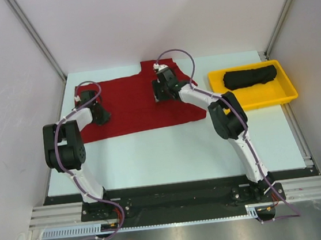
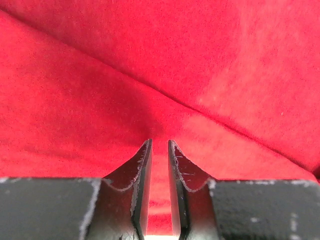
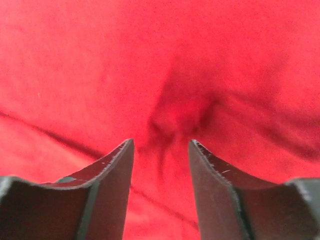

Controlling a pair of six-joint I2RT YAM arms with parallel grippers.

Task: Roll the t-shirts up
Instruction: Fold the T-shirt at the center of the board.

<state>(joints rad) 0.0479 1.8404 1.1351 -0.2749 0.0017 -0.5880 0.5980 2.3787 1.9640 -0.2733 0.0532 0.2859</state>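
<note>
The deep red t-shirt [image 1: 136, 108] lies spread flat across the back left of the white table. My left gripper [image 1: 101, 117] is down on its left part. In the left wrist view its jaws [image 2: 159, 142] stand a narrow slit apart, with the red t-shirt [image 2: 150, 65] showing through the gap. My right gripper [image 1: 159, 91] hovers over the shirt's upper middle. In the right wrist view it [image 3: 161, 142] is open, with nothing between the fingers and a small pinched wrinkle in the red t-shirt [image 3: 180, 117] just ahead. The black t-shirt [image 1: 250, 77] lies rolled in the tray.
A yellow plastic tray [image 1: 288, 91] sits at the back right of the table and holds the black roll. Bare white table [image 1: 170, 153] stretches between the red shirt and the arm bases. Grey walls and metal posts close in the back and sides.
</note>
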